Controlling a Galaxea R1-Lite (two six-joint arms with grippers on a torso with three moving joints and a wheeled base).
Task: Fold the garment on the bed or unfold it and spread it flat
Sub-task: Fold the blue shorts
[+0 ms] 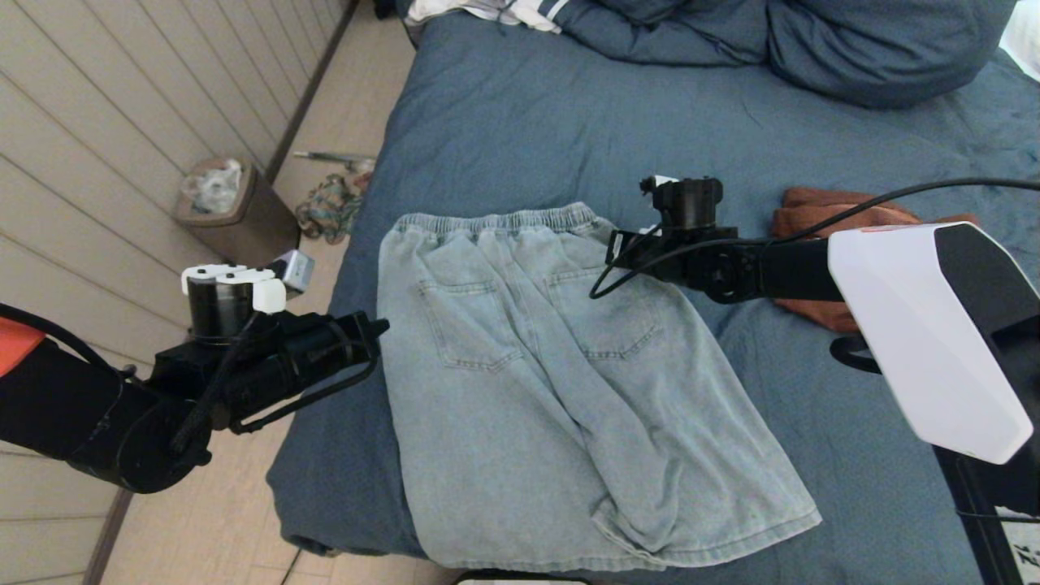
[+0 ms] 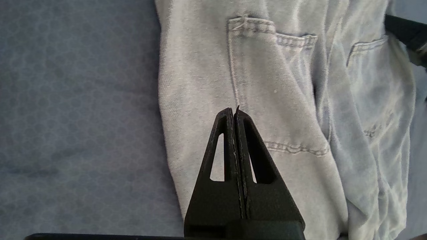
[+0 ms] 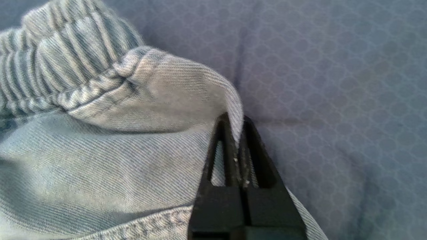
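Observation:
The garment is a pair of light-blue denim shorts lying back side up on the blue bed, waistband toward the pillows, legs toward the foot edge. My right gripper is at the waistband's right corner, and in the right wrist view my right gripper is shut on a pinched-up fold of the denim. My left gripper hovers at the shorts' left edge. The left wrist view shows the left gripper shut with nothing in it, above the back pocket.
A rust-brown cloth lies on the bed right of the shorts, partly under my right arm. Blue pillows sit at the head. On the floor left of the bed stand a brown bin and a small cloth heap.

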